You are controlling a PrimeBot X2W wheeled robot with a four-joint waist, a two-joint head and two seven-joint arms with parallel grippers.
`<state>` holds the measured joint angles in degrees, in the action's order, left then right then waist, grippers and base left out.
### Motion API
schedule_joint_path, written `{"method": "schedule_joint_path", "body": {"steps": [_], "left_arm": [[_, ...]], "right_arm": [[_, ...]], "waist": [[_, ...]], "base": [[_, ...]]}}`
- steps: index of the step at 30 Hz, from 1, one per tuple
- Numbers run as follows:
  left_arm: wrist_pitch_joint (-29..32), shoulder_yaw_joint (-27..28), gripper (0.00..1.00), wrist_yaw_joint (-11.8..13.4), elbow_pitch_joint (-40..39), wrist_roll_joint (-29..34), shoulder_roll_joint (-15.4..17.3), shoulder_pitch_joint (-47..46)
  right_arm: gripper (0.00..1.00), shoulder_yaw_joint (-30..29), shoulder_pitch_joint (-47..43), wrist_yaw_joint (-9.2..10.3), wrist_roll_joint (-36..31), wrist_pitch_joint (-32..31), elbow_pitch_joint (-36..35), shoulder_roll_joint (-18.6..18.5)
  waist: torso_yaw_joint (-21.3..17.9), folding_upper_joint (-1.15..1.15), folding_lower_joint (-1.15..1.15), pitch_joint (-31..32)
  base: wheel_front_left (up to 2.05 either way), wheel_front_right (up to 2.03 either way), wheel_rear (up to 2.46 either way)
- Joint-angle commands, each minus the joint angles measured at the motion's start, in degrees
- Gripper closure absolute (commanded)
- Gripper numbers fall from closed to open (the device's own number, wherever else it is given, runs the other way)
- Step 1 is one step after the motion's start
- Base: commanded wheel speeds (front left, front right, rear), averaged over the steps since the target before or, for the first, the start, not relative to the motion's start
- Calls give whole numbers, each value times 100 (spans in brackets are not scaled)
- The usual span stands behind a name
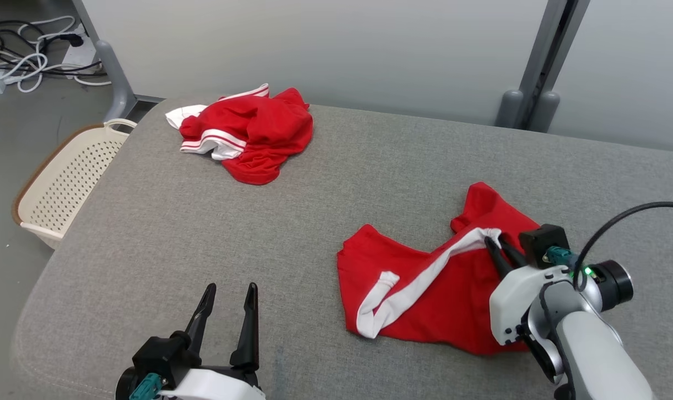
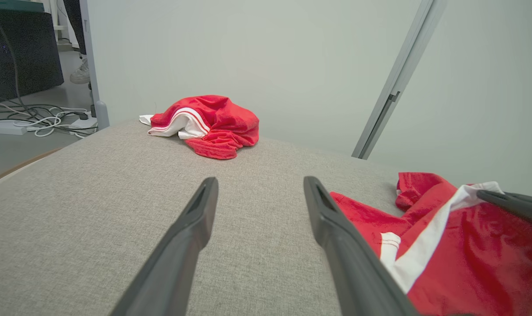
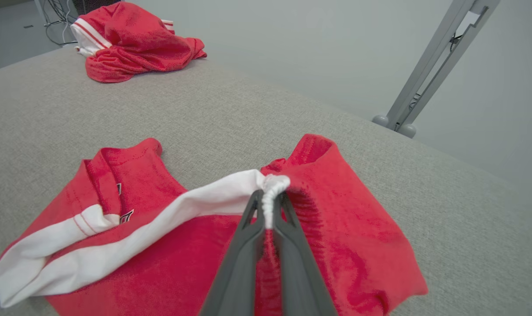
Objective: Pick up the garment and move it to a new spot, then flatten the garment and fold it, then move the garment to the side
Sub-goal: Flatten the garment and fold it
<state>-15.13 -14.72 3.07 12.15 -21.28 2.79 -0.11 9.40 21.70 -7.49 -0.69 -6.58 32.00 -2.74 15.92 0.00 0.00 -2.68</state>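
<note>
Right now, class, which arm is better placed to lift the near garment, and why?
Right. The right fingers are shut on the white band of the near garment, while the left fingers stand open over bare cushion, touching no cloth.

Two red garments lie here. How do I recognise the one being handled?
On the grey cushioned surface, look at its near right part. The red garment there lies spread out, its white band pinched by the right claw; the other garment sits crumpled far left.
</note>
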Motion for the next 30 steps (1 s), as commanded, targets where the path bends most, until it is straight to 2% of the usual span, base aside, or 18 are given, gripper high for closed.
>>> {"method": "schedule_joint_path", "body": {"steps": [1, 9, 18, 23, 30], "left_arm": [[-3, 30, 0, 1, -20, -3, 20, -35], [-3, 43, 0, 11, -19, -9, 21, -35], [-3, 71, 0, 17, -28, 10, 21, -69], [-3, 80, 0, -15, -18, 35, 22, -133], [-3, 102, 0, -31, 8, 47, 21, -169]], "right_arm": [[100, -56, 43, -1, 57, 166, -204, -34], [100, -96, -6, -1, 252, 647, -834, -227], [100, -249, -1063, -1, 605, 935, -1622, -623], [100, -487, -1654, -1, 592, 954, -1590, -584], [100, -648, -1899, -1, 557, 1037, -1237, -540]], "waist": [[-87, 0, 0, -17], [-393, 0, 0, -49], [-841, 0, 0, -137], [-1022, 0, 0, -213], [-1078, 0, 0, -251]], "base": [[0, 0, 0], [0, 0, 0], [0, 0, 0], [0, 0, 0], [0, 0, 0]]}}
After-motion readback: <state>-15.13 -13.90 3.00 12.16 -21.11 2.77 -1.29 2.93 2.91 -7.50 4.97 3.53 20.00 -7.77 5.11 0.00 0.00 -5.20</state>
